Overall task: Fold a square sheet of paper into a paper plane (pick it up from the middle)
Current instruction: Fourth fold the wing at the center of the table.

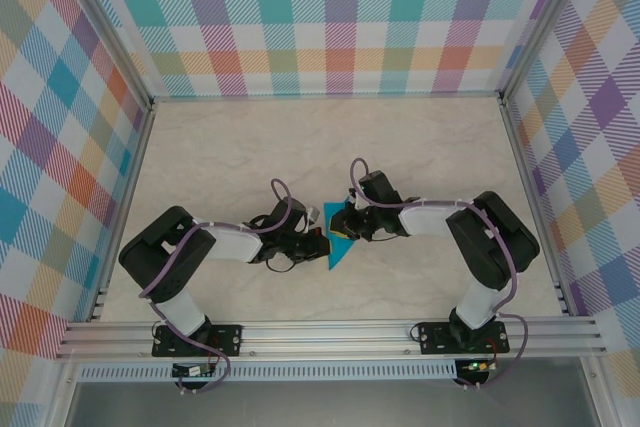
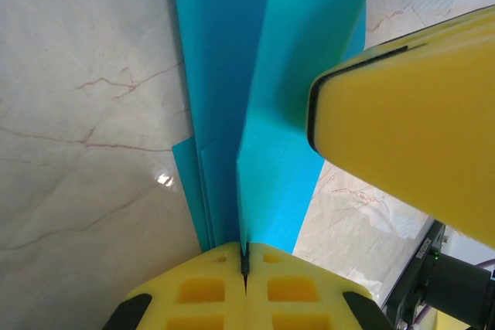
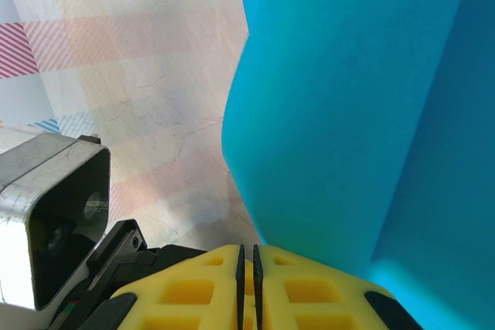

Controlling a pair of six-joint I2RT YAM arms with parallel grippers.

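Note:
The square sheet of paper (image 1: 338, 253) is folded into a narrow teal wedge at the middle of the table, between my two grippers. In the left wrist view the paper (image 2: 224, 75) runs straight up from my left gripper (image 2: 244, 259), which is shut on its upright centre fold. That gripper (image 1: 318, 243) meets the paper from the left. My right gripper (image 1: 338, 225) comes in from the right; one of its yellow fingers (image 2: 410, 137) leans on the paper's right flap. In the right wrist view its jaws (image 3: 247, 256) are slightly open with nothing between them, and the curved flap (image 3: 348, 113) rises beside them.
The marble tabletop (image 1: 300, 147) is walled by checkered panels on three sides. An aluminium rail (image 1: 330, 332) carrying both arm bases runs along the near edge. The left arm's grey wrist housing (image 3: 54, 214) sits close on the left of the right gripper.

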